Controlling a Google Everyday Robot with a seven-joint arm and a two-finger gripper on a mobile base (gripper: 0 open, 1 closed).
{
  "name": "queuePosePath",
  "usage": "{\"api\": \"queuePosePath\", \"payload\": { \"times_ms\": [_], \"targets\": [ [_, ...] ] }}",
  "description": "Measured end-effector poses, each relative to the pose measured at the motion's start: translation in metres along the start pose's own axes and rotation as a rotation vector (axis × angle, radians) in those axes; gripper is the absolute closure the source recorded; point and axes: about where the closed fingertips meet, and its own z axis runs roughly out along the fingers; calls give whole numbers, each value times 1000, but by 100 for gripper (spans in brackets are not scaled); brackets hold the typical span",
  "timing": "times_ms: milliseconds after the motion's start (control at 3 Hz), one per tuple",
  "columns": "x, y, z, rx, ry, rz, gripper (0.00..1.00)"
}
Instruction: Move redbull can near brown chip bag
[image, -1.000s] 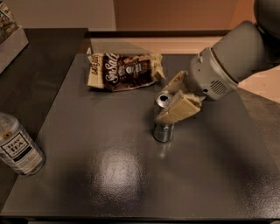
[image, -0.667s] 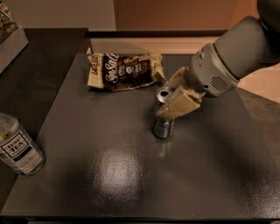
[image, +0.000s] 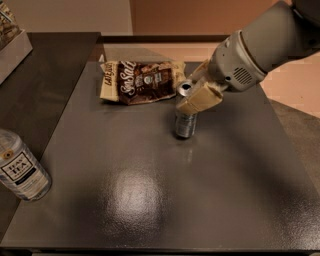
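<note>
Held upright in the gripper, the redbull can is just in front of the brown chip bag's right end. The can's base is near the bag's lower right corner but does not touch it. The pull-tab top faces up and shows between the two tan fingers.

The gripper has hold of the can at its upper part. One finger lies across the near side and the other sits behind the rim. The jaws are closed to the can's width, with no gap that I can see from here. The grey arm reaches in from the upper right. The can's base looks to be on, or barely above, the table surface; which of the two I cannot tell.

Judged against the task, the can is already close to the bag, so the step in hand is the end of the carry, with placement and release next. Recommended procedure:

1. Keep the can vertical, because a tall slim can tips easily.
2. Seat the base fully on the table before opening.
3. Open the jaws evenly so neither finger drags the rim sideways.
4. Withdraw upward and to the right, away from the bag, to avoid brushing the crinkled foil.

A clear labelled bottle stands well apart at the lower left and is not involved.
</note>
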Motion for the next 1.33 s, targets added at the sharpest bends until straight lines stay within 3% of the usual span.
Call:
{"api": "queuePosePath", "payload": {
  "times_ms": [333, 1000, 1333],
  "targets": [
    [-14, -42, 4, 58, -13, 32, 100],
    [-25, -86, 25, 79, 15, 72, 100],
    [-20, -96, 36, 72, 47, 97, 81]
  ]
}}
